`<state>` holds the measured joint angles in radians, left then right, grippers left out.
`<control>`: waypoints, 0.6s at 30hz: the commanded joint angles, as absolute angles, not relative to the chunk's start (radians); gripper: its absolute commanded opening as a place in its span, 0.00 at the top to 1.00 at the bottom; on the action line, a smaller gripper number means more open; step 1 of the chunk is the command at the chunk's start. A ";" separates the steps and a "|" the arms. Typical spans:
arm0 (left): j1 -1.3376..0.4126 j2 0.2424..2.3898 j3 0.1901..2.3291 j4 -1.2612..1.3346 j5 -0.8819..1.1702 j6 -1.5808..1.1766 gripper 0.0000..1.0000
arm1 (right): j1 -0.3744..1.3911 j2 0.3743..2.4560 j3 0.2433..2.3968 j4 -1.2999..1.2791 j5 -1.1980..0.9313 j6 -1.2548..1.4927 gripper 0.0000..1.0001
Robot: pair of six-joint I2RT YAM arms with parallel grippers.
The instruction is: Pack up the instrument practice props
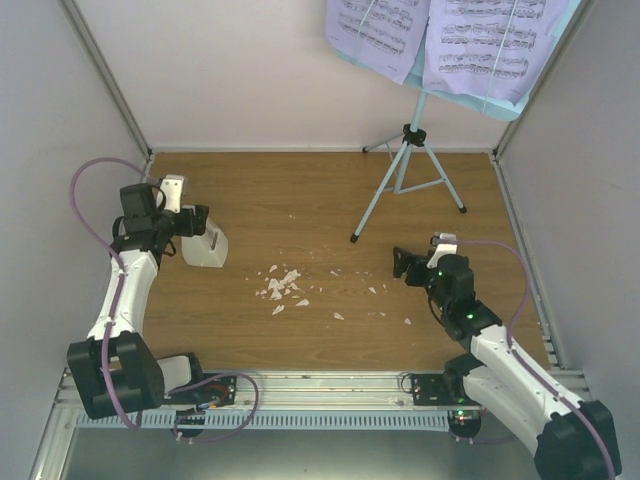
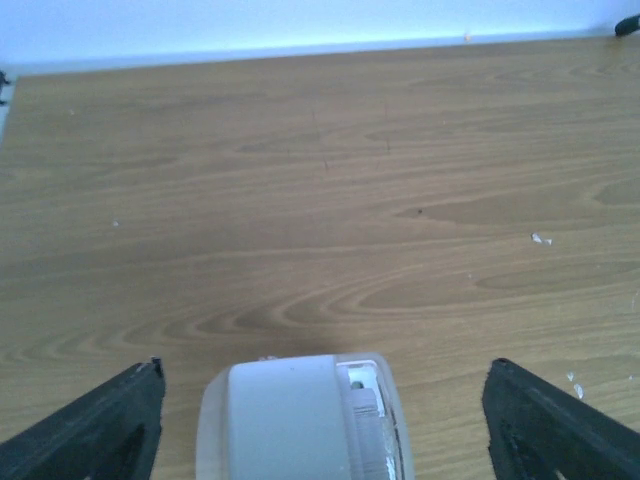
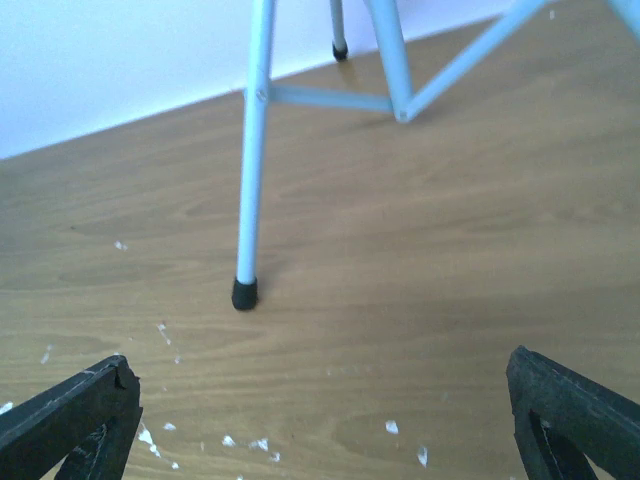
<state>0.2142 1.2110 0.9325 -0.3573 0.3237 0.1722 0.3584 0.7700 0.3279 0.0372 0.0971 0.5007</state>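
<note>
While the left gripper (image 1: 198, 222) hangs low over the left part of the brown wood-grain table (image 1: 300, 190), its black fingers (image 2: 95, 430) are spread wide. The small white pyramid-shaped metronome (image 2: 300, 420) sits on the wood between them. The left wrist view shows bare table on either side of it, so neither finger touches it and nothing is held.

Toward the middle of the table lies a loose scatter of white crumbs (image 1: 280, 285), well apart from the metronome.

Right of centre, at the back, the light-blue tripod music stand (image 1: 405, 170) stands upright on its three legs. Two pale lavender sheet-music pages (image 1: 375, 30) rest side by side on its desk at the top of the overhead view.

On the right, the right gripper (image 1: 405, 265) sits near the stand's front leg, pointing toward it. Its jaws are wide apart and empty, and the leg's black rubber foot (image 3: 244, 293) rests on the table ahead of them, untouched.
</note>
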 commanded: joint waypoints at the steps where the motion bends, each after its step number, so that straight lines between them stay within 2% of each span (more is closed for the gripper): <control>1: 0.202 1.127 0.928 -0.275 0.396 0.152 0.07 | 0.348 0.715 0.433 -0.085 0.106 0.414 0.00; 6: 0.132 1.057 1.031 -0.305 0.343 0.060 0.09 | 0.343 0.716 0.552 -0.140 0.058 0.360 0.01; 12: -0.059 1.098 1.267 -0.344 0.324 0.003 0.09 | 0.200 0.844 0.647 -0.010 -0.216 0.403 0.02; 18: -0.140 1.136 1.323 -0.276 0.413 0.003 0.08 | -0.001 1.073 0.704 0.229 -0.425 0.474 0.18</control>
